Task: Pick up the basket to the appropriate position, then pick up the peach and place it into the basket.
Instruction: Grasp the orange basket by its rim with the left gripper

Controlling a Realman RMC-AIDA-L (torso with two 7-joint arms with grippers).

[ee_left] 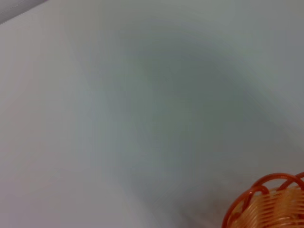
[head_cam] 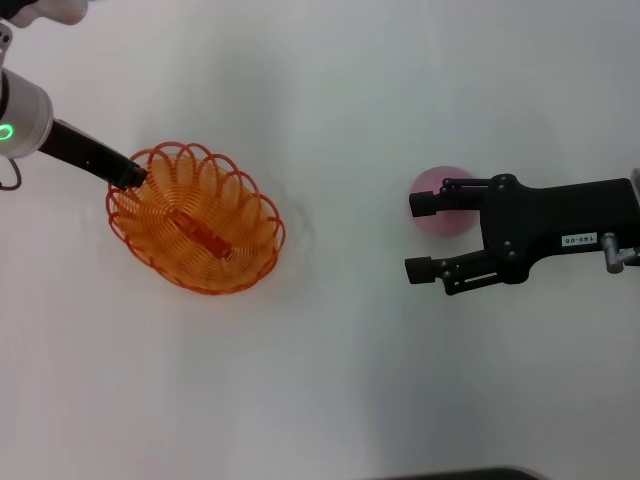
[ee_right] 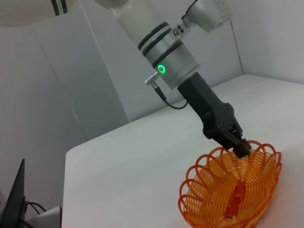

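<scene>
The left gripper (head_cam: 133, 178) pinches the basket (head_cam: 195, 218) rim. The right gripper (head_cam: 424, 236) is wide open over the peach (head_cam: 437, 216). Only the head view shows the peach.

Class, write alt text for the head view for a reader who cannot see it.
The left gripper grips the rim of an oval orange wire basket on a white table. The right gripper, fingers open, hovers beside a round pale pink peach.

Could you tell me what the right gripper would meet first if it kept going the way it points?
Probably the basket: the right gripper, jaws open, points toward the robot's left, its far jaw already overlapping the peach. Height is unclear, so it might pass above the basket.
</scene>
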